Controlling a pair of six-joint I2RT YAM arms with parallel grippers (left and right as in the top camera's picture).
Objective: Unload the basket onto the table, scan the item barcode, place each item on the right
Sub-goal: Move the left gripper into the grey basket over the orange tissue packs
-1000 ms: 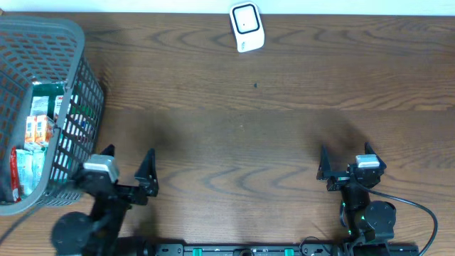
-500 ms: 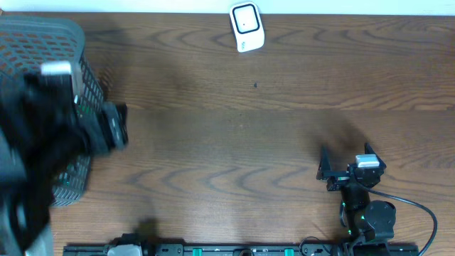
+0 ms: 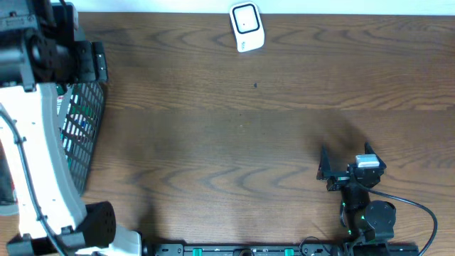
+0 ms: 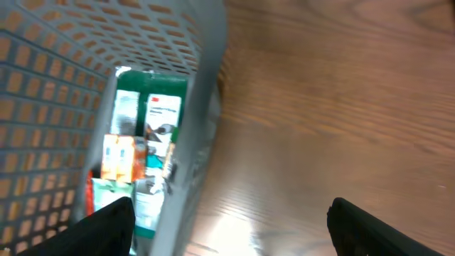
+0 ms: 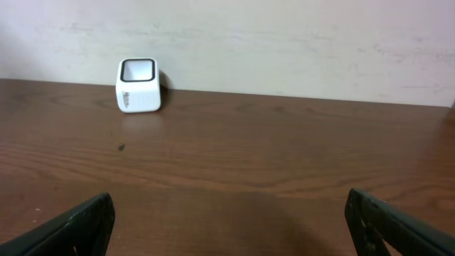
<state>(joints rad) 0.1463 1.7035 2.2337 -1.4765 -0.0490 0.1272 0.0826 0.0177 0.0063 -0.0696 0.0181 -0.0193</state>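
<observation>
Left gripper above half-hidden basket

A dark brown wood-grain table fills the overhead view. At its left edge, toward the far-left corner, stands a grey plastic basket with mesh walls of small rectangular holes; from overhead only part of it shows. 1 small dark speck marks the surface near the far edge, about midway along it. Behind the far edge rises a pale, plain wall.
</observation>
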